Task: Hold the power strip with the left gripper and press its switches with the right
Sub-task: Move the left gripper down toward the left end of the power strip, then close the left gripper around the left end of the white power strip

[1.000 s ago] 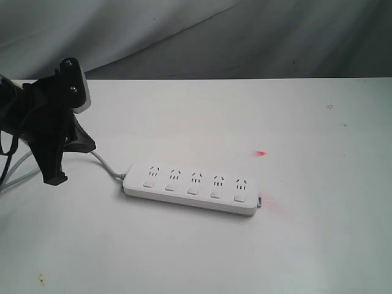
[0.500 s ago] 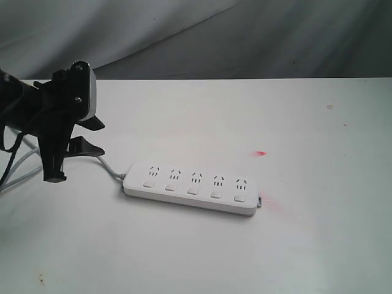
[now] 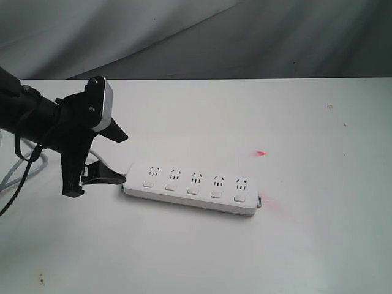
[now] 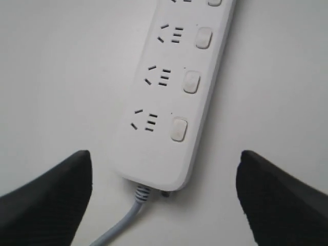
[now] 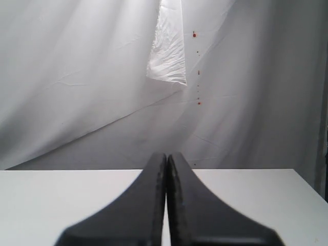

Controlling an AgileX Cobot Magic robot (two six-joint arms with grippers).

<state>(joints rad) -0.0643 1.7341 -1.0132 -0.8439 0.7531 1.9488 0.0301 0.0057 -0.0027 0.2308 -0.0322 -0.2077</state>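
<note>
Power strip [image 3: 191,187] lay flat on tabletop [image 3: 294,245], cord end just in front of L gripper [image 3: 124,159], whose jaws were spread wide and held nothing. R gripper [image 5: 166,205] jaws were pressed together, away from strip. 1 strip, 5 switches [image 3: 192,190], 5 socket sets [image 3: 196,177], 1 cord [image 4: 123,225].

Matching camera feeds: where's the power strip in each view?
Exterior: power strip mid-table, one end at the open left gripper.
Left wrist: power strip runs up the middle, cord end nearest.
Right wrist: not in it.
Shared landmark: switch nearest the cord.
</note>
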